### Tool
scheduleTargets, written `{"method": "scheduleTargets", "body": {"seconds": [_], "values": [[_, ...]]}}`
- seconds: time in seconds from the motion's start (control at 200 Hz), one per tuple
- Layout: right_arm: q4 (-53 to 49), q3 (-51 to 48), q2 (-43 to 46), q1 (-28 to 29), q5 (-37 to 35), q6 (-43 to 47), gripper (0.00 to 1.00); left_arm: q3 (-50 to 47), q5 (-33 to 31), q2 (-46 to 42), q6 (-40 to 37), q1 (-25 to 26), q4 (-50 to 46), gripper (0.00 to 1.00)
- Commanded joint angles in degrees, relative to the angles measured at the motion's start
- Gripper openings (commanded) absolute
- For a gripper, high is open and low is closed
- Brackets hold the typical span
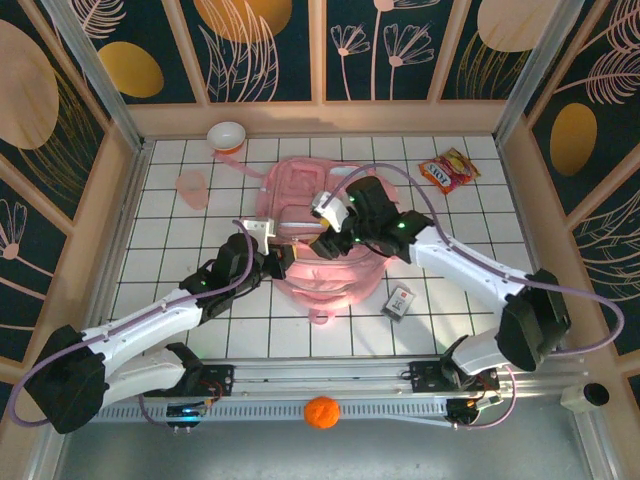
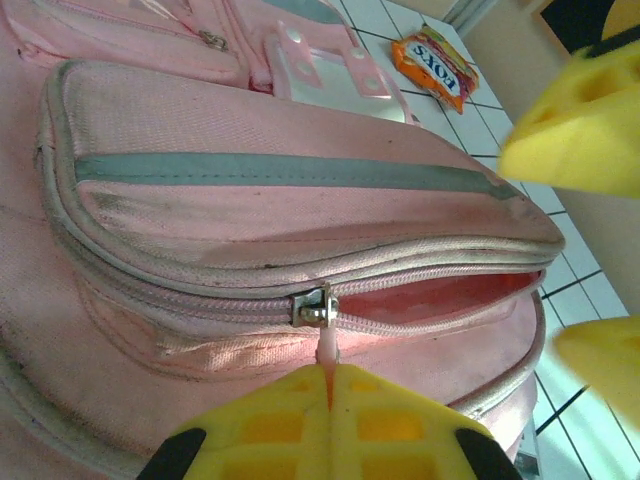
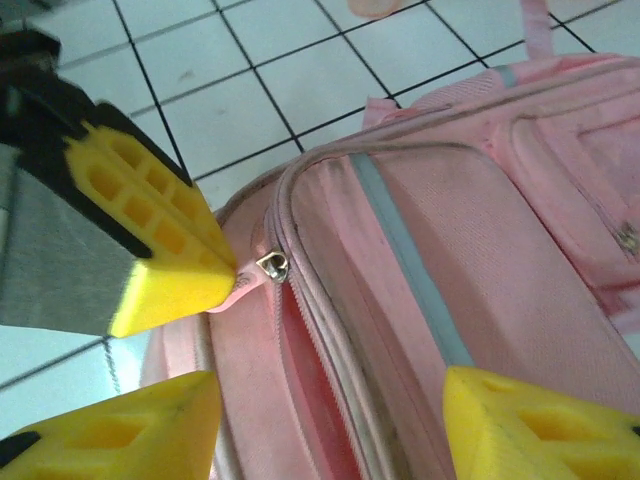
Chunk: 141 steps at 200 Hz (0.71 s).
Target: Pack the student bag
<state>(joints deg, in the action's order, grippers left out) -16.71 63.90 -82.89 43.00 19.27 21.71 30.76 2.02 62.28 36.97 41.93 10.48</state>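
your left hand [image 2: 330, 385] is clenching on the pink zipper pull [image 2: 327, 352] of the student bag [image 1: 318, 225], with its yellow fingertips pressing together just below the metal slider [image 2: 312, 307]. the bag is lying flat, front side up, in the middle of the white tiled worktop [image 1: 180, 290], between your two arms. the zip of its front pocket [image 2: 290, 205] is standing partly open, and in the left wrist view a darker pink lining is showing to the right of the slider. your right hand [image 3: 330, 395] is hanging released over that same pocket, its fingers [image 3: 530, 425] standing wide apart with the pocket's opening between them, and it is gripping nothing. an orange snack packet [image 1: 448, 170] is lying toward the far right of the worktop, apart from the bag. a white bowl [image 1: 227, 135] is sitting at the far edge, with a translucent pink cup [image 1: 192, 187] near it on the left of the bag. a small white and grey box [image 1: 400, 301] is lying just beside the bag's near right corner.
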Motion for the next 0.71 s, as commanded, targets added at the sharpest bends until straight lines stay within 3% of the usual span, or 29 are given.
{"method": "scheduleTargets", "body": {"seconds": [0.0,0.055,0.24,0.38,0.575,0.701], "values": [[2.91,2.2,-2.18,1.03,1.48,7.25,0.58,1.93,1.98,-1.08,0.93,0.07,4.06,0.0],[4.11,2.11,-3.32,1.05,0.78,7.49,0.54,2.06,2.28,-1.41,0.68,0.03,3.97,0.0],[6.78,2.74,-5.57,1.03,-1.25,8.47,0.25,1.96,2.09,-2.07,0.45,0.0,2.94,0.0],[2.38,4.03,-5.49,0.65,0.51,11.8,0.0,2.5,-3.71,-2.35,0.66,-0.03,-1.61,0.0],[-3.42,3.68,-1.18,-2.97,13.65,20.73,0.0,1.34,-5.61,-1.9,0.26,-5.34,-6.18,0.0],[-8.41,4.67,0.01,-5.0,17.62,26.6,0.0,0.61,-5.34,-2.19,-1.44,-8.93,-5.98,0.0]]}}
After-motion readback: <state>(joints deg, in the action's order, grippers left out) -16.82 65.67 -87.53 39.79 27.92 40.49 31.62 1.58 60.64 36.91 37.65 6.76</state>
